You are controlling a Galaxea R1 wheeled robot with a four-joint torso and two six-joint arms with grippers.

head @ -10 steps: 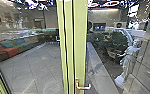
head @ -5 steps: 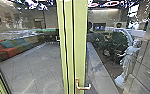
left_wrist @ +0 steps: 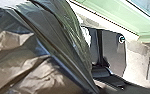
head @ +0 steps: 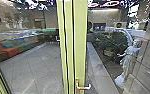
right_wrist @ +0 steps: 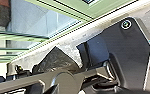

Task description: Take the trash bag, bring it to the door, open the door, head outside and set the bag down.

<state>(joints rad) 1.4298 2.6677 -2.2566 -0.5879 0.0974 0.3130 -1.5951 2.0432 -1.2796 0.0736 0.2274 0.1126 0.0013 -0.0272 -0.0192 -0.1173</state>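
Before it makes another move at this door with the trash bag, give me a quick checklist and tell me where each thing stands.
1. Trash bag with the robot: ok, it looms close to the left wrist camera.
2. Secure hold on the bag: cannot tell.
3. Door handle visible from the head: ok, low on the green frame.
4. Handle uncovered: ok, nothing lies across it in the head view.
5. Door unlatched: cannot tell.
6. Robot's base clear of the frame: cannot tell, they look close.

Statue [head: 128, 61] right of door handle [head: 83, 88]
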